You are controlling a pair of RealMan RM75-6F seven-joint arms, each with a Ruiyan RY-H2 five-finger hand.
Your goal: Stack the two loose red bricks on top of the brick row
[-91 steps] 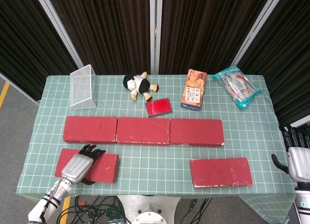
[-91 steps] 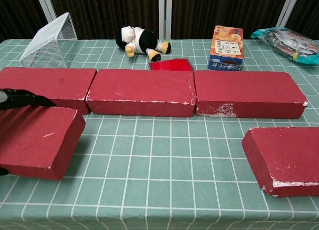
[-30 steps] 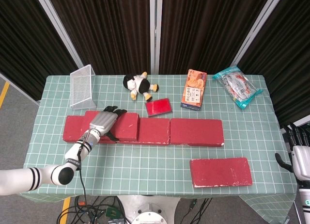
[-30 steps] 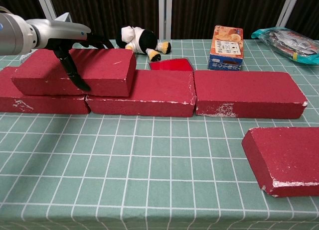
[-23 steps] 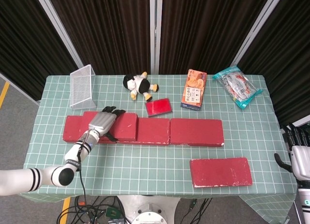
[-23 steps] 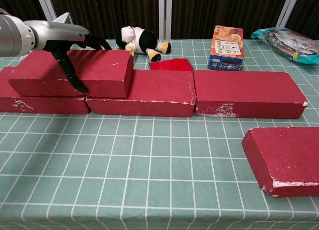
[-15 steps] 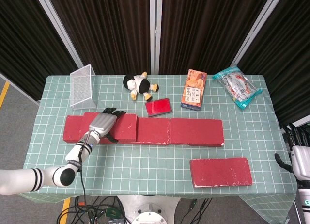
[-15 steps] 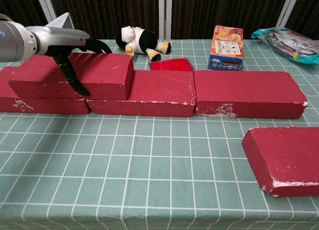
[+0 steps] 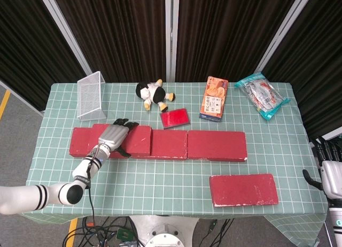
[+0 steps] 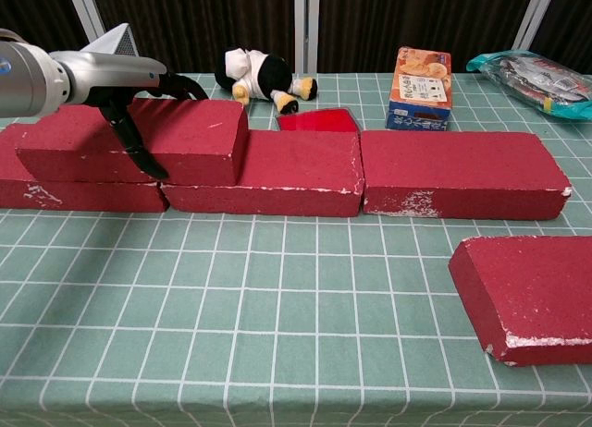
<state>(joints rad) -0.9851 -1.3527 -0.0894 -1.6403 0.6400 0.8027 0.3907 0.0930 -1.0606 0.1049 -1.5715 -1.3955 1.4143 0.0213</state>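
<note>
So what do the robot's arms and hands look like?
The left hand has a silver-grey metal back and black fingers. Its arm is white with black bands and a black round joint, plus a thin cable running along the wrist. The right hand is pale grey with dark fingers, seen only at the picture's edge.

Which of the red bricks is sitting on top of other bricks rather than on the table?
The stacked brick held by the left robot hand, straddling the row's left and middle bricks. The loose brick lies alone near the front.
</note>
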